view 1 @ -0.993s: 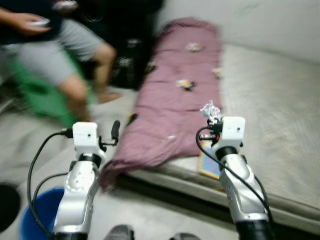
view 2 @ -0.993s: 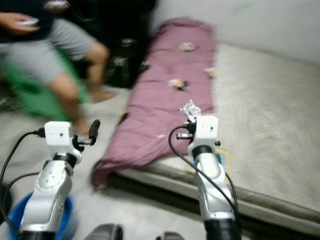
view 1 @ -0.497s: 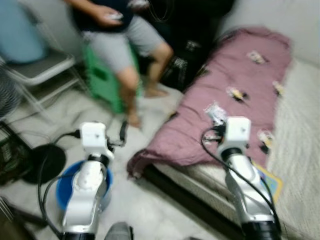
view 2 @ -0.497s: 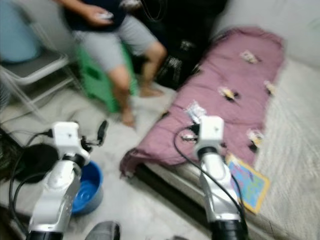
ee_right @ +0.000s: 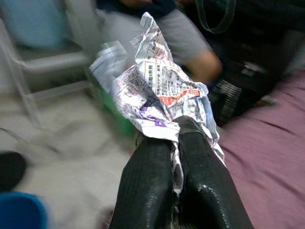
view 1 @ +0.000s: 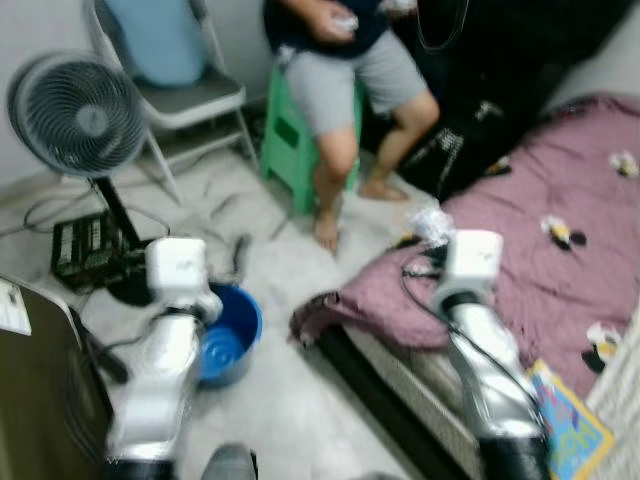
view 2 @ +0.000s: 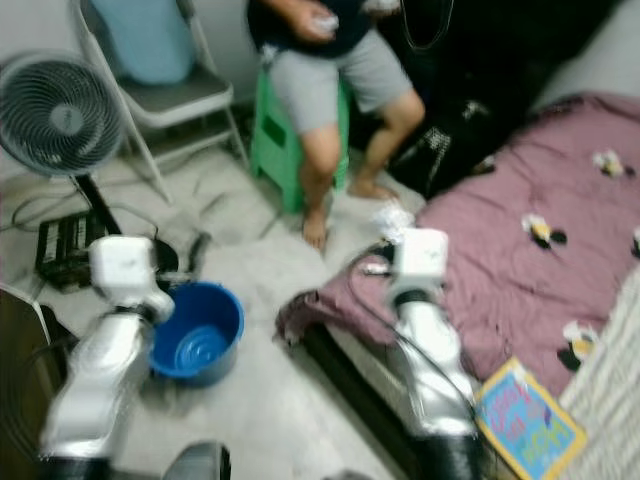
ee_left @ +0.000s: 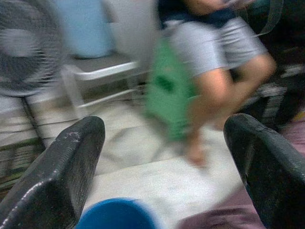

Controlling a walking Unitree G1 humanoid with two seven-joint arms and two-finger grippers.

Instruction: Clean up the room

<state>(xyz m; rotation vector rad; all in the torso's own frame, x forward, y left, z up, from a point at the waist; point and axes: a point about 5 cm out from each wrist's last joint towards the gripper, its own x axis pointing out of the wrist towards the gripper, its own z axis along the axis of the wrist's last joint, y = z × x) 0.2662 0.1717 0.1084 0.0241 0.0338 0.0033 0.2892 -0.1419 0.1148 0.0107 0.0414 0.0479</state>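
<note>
I am holding my right pincer pinched tight on a crumpled printed paper wrapper above the purple blanket's edge, while my left pincer is hanging wide open and empty above the round blue plastic bucket.

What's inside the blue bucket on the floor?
The blue bucket looks empty: its ribbed blue bottom shows in the right eye view. The picture is blurred, and the left arm covers one edge, so something small could be missed.

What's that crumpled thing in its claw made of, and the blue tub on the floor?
The crumpled wrapper looks like thin printed paper or foil-backed wrap: sharp creases, small print, slight sheen. The blue tub seems smooth molded plastic, with uniform color and ringed base.
</note>
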